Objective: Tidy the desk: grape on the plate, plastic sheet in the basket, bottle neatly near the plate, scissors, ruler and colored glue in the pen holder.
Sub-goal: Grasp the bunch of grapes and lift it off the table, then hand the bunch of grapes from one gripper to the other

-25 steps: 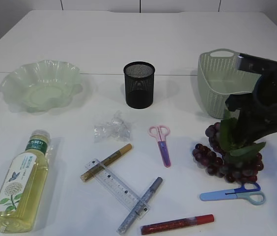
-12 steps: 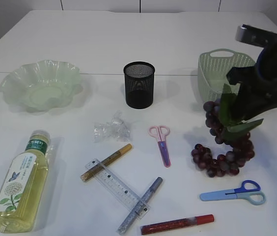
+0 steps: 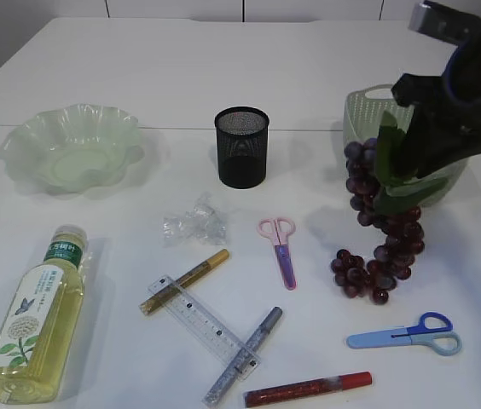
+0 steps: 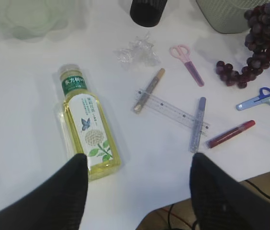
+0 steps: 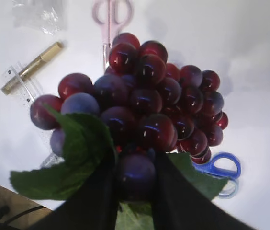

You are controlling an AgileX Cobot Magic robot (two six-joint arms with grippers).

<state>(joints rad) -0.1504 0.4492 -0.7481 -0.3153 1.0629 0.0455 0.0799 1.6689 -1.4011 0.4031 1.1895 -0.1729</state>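
Nearest, the red glitter glue pen [image 3: 307, 388] lies at the table edge, blue-handled scissors [image 3: 404, 334] beyond it. Further back the right gripper [image 5: 134, 184] is clamped on the dark purple grape bunch [image 3: 382, 223], its lowest berries touching the white table [image 3: 223, 68] before the green basket [image 3: 362, 128]. Left gripper [image 4: 137, 189] hangs spread open short of the yellow bottle [image 4: 86, 130]

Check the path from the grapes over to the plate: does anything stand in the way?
Only the pen holder stands upright between them, near the middle of the table. The right gripper holds the grapes by the top, with the lowest berries apparently at the tabletop. The plate sits far left; the pink scissors and plastic sheet lie flat.
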